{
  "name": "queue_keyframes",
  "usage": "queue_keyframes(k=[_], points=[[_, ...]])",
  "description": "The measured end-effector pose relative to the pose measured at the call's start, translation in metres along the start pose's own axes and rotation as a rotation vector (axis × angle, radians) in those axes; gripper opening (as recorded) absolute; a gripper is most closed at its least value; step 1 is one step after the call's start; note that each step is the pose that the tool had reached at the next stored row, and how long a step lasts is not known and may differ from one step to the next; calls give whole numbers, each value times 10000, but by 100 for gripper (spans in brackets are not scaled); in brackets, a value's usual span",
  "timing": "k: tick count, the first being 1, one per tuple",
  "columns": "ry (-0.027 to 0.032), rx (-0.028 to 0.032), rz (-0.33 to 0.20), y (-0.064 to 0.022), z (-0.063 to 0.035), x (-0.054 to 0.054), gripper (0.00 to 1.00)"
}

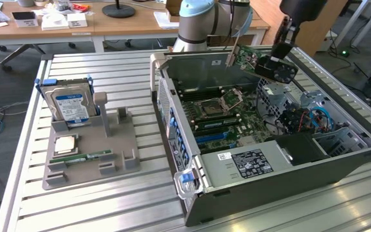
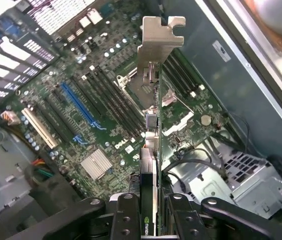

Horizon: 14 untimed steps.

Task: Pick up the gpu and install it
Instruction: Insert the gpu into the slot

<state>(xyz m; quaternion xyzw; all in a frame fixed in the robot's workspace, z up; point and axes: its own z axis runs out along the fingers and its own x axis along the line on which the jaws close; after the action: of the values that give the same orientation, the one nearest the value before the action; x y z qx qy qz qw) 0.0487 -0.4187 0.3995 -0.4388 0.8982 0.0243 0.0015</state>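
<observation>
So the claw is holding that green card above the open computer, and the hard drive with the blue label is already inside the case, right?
Not quite. The claw does hold the card above the open case, but the hard drive stands upright in the grey holder on the table beside the case, not inside it. The exterior view shows this.

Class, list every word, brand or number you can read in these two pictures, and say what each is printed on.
"NVIDIA": on the gpu, read near where the gripper clamps it; the last letters are cut off.
"DELL": white print on the motherboard, near the blue slot.
Power supply label: too small to read.
Hard drive label: too small to read.
</observation>
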Motion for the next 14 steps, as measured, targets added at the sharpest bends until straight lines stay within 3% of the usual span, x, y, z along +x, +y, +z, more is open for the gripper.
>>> queue_keyframes(k=[14], points=[[93, -54, -2206, 0, 8, 0, 26]])
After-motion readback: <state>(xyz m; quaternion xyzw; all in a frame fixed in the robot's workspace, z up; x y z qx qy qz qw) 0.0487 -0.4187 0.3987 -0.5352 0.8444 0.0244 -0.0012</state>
